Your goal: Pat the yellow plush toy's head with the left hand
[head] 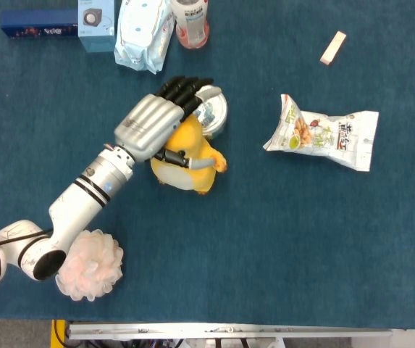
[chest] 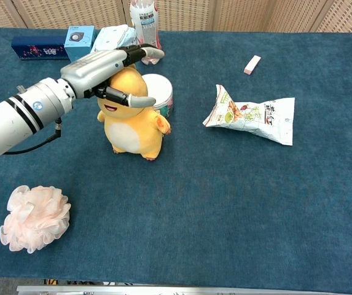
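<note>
Fingers (chest: 140, 51) of left hand (chest: 102, 67) lie flat and extended, holding nothing, on yellow plush toy (chest: 134, 120); labels unreadable.

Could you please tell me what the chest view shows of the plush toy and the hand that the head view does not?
Only the chest view shows the yellow plush toy from the front: its open mouth, pale belly and upright stance, with the left hand laid flat across its head. Only the head view shows the hand's silver back from above, hiding most of the toy's head, with the round tin at its fingertips. Both show the hand over the head, the snack bag to the side and the pink bath puff.
</note>
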